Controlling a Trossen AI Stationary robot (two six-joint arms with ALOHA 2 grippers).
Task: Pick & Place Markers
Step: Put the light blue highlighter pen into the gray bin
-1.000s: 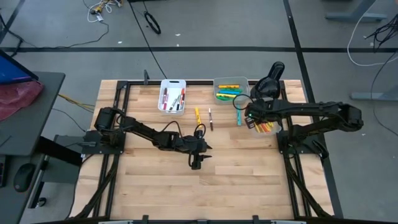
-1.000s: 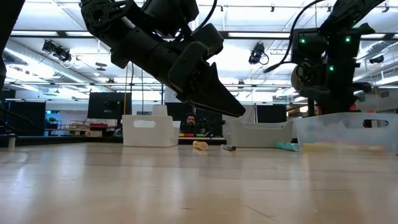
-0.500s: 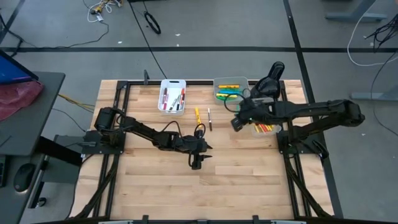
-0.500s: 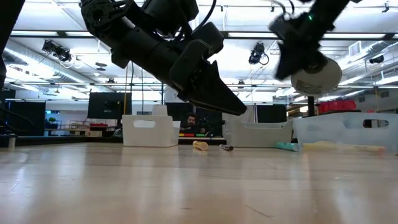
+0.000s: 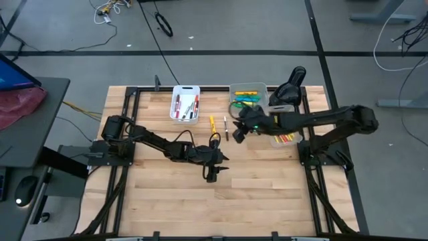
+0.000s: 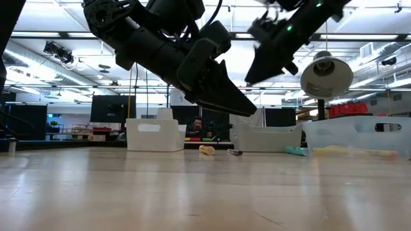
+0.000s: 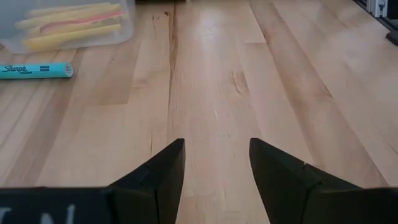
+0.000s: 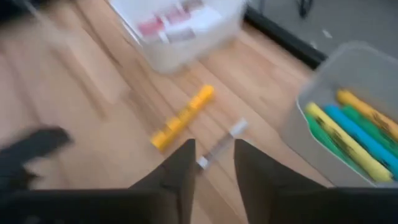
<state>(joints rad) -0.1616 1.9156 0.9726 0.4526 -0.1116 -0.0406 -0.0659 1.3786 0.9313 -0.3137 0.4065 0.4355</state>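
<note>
Right pincer (image 5: 238, 132) above bench (image 5: 267, 194), fingers parted, empty. Just ahead of it: thin dark-and-white pen (image 8: 221, 146) and yellow marker (image 8: 182, 117) flat on pale wood planks. Beyond them, white plastic bin (image 5: 185, 104) of red markers; beside pincer, grey bin (image 8: 348, 118) holding slim yellow, blue, green highlighters. Left pincer (image 5: 210, 175) mid-bench, fingers apart, empty; teal marker (image 7: 35, 70) ahead of it.

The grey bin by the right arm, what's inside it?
The grey bin holds yellow, green and blue markers lying side by side. The right gripper hangs nearby, hiding part of the bin's edge. Anything under those markers can't be seen.
</note>
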